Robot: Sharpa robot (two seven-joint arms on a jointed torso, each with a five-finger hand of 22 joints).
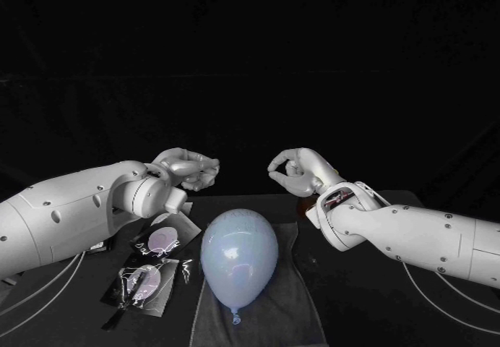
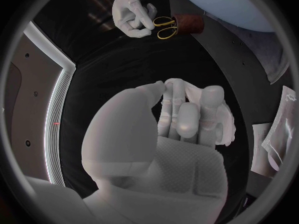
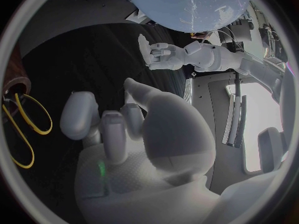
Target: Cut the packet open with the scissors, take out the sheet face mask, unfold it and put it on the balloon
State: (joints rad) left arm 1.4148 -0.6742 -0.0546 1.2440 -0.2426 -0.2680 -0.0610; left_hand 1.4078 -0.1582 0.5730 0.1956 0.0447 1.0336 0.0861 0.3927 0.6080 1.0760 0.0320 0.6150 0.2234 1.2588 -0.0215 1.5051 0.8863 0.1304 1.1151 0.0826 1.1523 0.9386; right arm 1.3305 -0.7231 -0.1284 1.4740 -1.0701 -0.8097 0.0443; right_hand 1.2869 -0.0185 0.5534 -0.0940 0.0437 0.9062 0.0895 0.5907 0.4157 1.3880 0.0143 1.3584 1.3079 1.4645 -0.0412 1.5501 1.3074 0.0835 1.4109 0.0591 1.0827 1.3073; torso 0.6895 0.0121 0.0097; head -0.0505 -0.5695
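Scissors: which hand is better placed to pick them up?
Right, likely. The scissors stand in a brown holder close by the right hand; the left hand is across the balloon, above the packets.

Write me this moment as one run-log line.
left hand: curled, holding a crumpled pale thing | right hand: curled, empty | scissors: in brown holder | balloon: bare, on cloth | packets: beside balloon
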